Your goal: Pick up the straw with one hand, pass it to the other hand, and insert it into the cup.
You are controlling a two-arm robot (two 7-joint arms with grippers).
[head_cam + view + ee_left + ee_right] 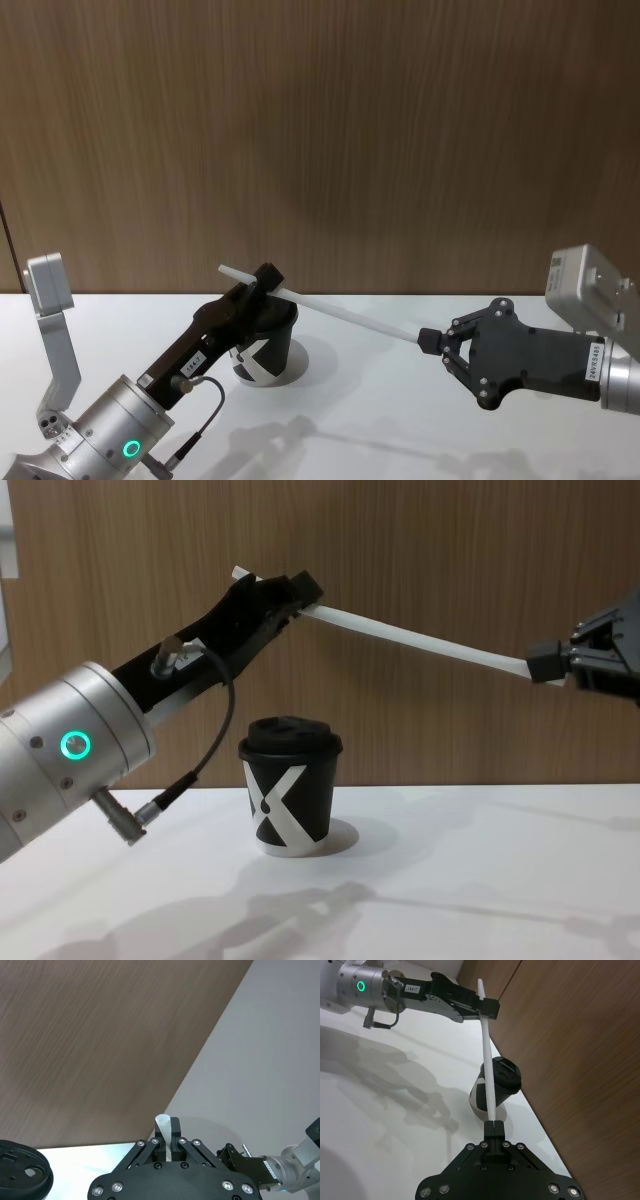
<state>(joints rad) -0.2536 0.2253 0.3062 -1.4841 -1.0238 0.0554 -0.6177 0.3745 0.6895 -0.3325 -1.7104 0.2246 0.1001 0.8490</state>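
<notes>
Just now the straw (340, 310) (410, 635) (487, 1055), a thin, straight, faintly translucent white tube, is held in the air at both ends, slanting down from the robot's left to its right. The left gripper (265, 280) (290, 590) (487, 1007), long and matte black on a smooth silver cylindrical arm (its ring light glows green), has its jaws closed on the straw near the higher end, with a short stub poking past them. The right gripper (432, 340) (545, 663) (493, 1130), a black linkage studded with screws, has its jaws pinched on the lower tip. The cup (255, 365) (290, 800) (507, 1080), black paper with a white X and a domed black lid, stands upright on the glossy white surface (400, 420) below the left gripper, clear of the straw. A wood-grain wall (320, 120) rises behind.
</notes>
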